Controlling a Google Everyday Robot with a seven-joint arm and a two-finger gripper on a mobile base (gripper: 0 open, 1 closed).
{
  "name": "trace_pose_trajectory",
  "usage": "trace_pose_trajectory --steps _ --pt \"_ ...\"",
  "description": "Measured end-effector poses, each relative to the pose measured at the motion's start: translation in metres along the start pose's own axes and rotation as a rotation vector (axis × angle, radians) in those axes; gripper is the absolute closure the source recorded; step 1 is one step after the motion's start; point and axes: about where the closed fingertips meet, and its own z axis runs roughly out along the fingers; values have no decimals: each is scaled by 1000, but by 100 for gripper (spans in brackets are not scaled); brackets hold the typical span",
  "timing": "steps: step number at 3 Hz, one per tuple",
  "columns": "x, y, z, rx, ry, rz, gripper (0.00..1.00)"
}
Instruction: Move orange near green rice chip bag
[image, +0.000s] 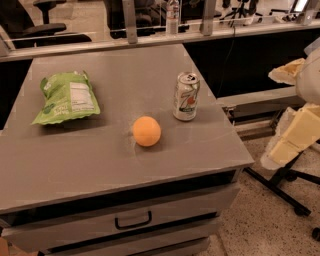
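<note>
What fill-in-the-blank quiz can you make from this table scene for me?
1. The only thing standing upright on the table is the ____.
2. The orange touches ____ of the other two things.
3. The green rice chip bag lies flat, on the picture's ____ side of the orange.
4. The gripper hangs off the table, beyond its ____ edge in the picture.
Missing words: soda can; neither; left; right.

Gray drawer cabinet (135, 75), speckled floor (260, 225), office chair (47, 26) in bkgd.
</note>
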Motion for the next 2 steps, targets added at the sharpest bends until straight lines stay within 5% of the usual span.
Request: trace_pose_trajectory --steps 1,2 --pt "-10 16 23 34 -227 63 0" --pt "-31 28 42 64 -379 94 0"
